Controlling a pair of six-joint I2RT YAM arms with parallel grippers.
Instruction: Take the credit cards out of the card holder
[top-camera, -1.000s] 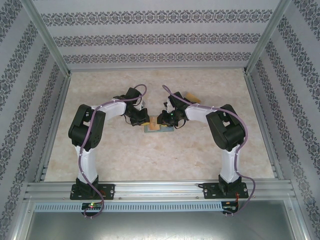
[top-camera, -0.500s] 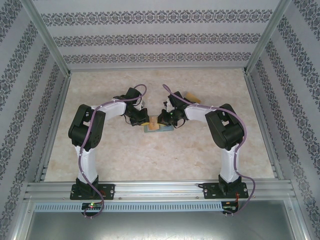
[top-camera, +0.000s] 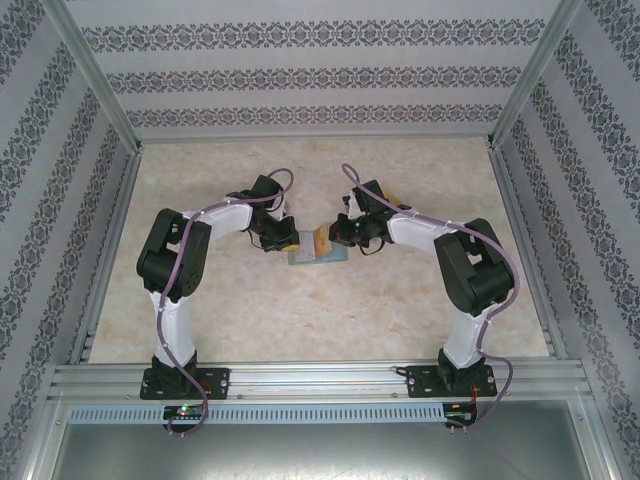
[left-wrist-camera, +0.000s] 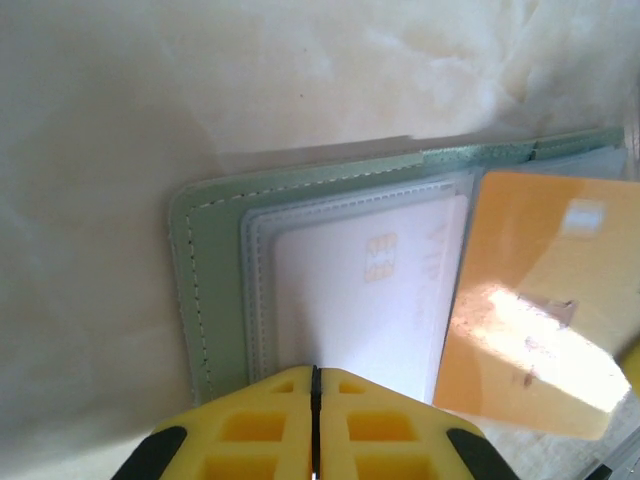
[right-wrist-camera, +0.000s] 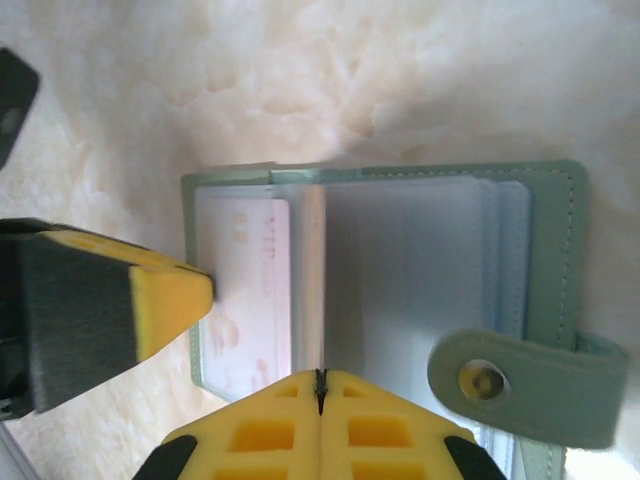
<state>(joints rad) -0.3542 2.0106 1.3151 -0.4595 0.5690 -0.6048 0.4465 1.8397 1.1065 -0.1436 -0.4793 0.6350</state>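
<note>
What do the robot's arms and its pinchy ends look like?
The left arm and right arm are white tubes joined by chunky black joints, each with a purple cable looping along it. The left end effector and right end effector each have two yellow fingers with square hollows and black bases.

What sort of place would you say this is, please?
Probably a lab robot cell: an aluminium frame boxes in a marble-look table, patterned panels serve as walls, and the left arm and right arm are bolted to a rail.
</note>
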